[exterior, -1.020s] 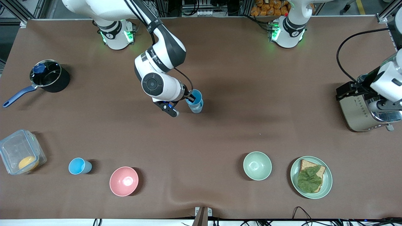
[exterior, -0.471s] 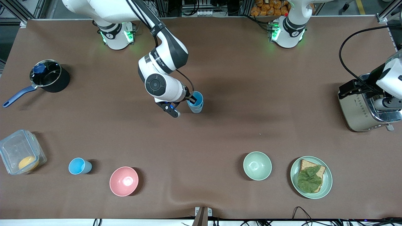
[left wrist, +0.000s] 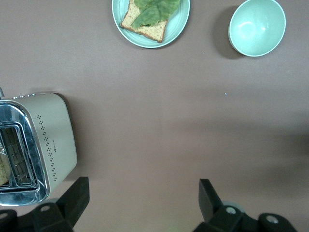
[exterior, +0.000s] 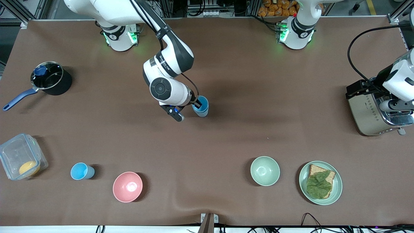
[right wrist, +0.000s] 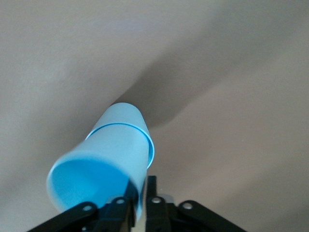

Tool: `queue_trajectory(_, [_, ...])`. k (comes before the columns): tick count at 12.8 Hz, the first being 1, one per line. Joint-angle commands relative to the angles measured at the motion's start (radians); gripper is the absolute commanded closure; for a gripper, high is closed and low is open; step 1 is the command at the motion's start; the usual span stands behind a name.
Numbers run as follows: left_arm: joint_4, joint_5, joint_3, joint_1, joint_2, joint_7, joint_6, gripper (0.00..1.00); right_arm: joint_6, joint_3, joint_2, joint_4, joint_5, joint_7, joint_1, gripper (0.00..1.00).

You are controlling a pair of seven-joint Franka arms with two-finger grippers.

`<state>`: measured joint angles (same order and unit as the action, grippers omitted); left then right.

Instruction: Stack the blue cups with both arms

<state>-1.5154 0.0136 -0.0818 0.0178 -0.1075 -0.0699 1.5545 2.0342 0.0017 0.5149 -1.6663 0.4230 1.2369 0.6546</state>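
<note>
Right gripper (exterior: 196, 104) pinches rim of upper blue cup (exterior: 201, 105), nested in lower cup (right wrist: 129, 116), counter middle. Thin light plastic, slippery; grip gently. Left gripper (left wrist: 140, 200) wide, waits over toaster (exterior: 367, 111), counter's left-arm edge. 3rd cup (exterior: 81, 171) near container (exterior: 21, 160) corner.

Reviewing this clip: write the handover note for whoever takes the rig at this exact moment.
Right end effector: shut on the rim of the upper blue cup, which sits nested in the lower blue cup mid-table.
Left end effector: open, holding nothing, over the table beside the toaster; that arm waits.
Done: two cups stacked, not yet released.
Left: release the stack; the third blue cup stands alone between the plastic container and the pink bowl, nearer the front camera, and must be added.
</note>
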Motion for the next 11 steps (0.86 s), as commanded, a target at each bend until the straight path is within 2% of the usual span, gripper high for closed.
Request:
queue_trajectory(1, [0.017, -0.021, 0.002, 0.002, -0.003, 0.007, -0.019, 0.00, 0.001, -0.006, -0.016, 0.002, 0.016, 0.059, -0.001, 0.00])
queue_trajectory(3, [0.024, -0.021, 0.002, 0.002, -0.004, 0.007, -0.014, 0.00, -0.140, -0.018, -0.035, 0.049, 0.010, -0.049, -0.039, 0.00])
queue_trajectory(7, [0.029, -0.021, 0.004, 0.002, 0.000, -0.014, -0.017, 0.00, -0.351, -0.025, -0.108, 0.063, -0.024, -0.391, -0.235, 0.00])
queue_trajectory(10, [0.029, -0.021, 0.010, 0.004, 0.011, -0.088, -0.019, 0.00, -0.462, -0.025, -0.203, 0.063, -0.209, -0.683, -0.369, 0.00])
queue_trajectory(11, [0.029, -0.021, 0.010, 0.004, 0.012, -0.099, -0.020, 0.00, -0.491, -0.026, -0.231, 0.063, -0.237, -0.800, -0.421, 0.00])
